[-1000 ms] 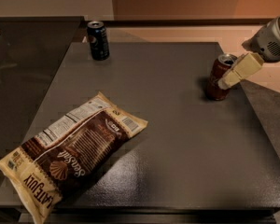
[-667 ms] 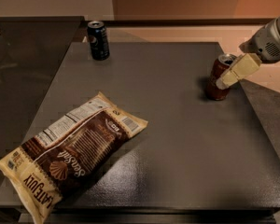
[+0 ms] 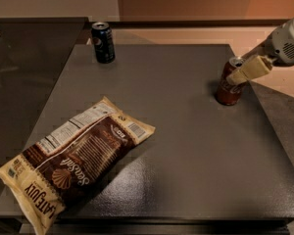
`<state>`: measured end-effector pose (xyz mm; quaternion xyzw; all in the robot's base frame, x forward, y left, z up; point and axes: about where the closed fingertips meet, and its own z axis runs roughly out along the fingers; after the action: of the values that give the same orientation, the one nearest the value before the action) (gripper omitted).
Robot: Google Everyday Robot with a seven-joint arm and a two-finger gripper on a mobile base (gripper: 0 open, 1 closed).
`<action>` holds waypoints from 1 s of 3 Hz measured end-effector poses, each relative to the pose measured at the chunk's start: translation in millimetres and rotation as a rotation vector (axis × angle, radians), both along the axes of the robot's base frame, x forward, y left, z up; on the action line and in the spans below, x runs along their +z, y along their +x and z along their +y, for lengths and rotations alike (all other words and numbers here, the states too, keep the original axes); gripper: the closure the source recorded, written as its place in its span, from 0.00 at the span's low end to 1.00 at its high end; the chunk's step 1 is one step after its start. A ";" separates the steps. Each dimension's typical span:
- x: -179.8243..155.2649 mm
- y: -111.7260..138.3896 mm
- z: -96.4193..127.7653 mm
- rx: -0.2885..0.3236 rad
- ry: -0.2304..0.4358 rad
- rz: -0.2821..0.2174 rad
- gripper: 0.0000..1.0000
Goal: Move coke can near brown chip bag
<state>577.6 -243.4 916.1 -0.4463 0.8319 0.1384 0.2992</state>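
Operator: Position of the coke can (image 3: 228, 93)?

Technician: Upright on the dark table (image 3: 186, 160), toward the far right side, close to the right edge. Silver top visible, white script facing the camera.

Operator: Position of the gripper (image 3: 241, 74)?

Technician: Entering from the upper right, angled down and to the left. Cream-coloured tip lying across the upper part of the coke can, overlapping its rim in this view. Grey arm housing just behind it, cut off by the right edge of the picture.

Operator: Grip state?

Technician: Cannot tell. Not possible to confirm clamped or released from this angle.

Operator: Position of the brown chip bag (image 3: 76, 155)?

Technician: Flat on the near left part of the table, set diagonally, lower corner reaching the front left edge. Shell logo and white script facing up, nutrition label along the upper left side. Well apart from the coke can.

Operator: Other items?

Technician: Dark blue can (image 3: 103, 43), upright at the far left of the table, well apart from both the bag and the coke can.
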 end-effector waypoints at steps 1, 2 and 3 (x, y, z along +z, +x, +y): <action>4.3 -9.1 2.5 0.009 0.014 0.000 0.65; 16.4 -25.3 12.3 0.048 0.031 -0.009 0.88; 28.7 -52.8 33.4 0.129 0.054 -0.013 1.00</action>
<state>524.8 -210.0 944.9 -0.4915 0.7956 0.1770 0.3068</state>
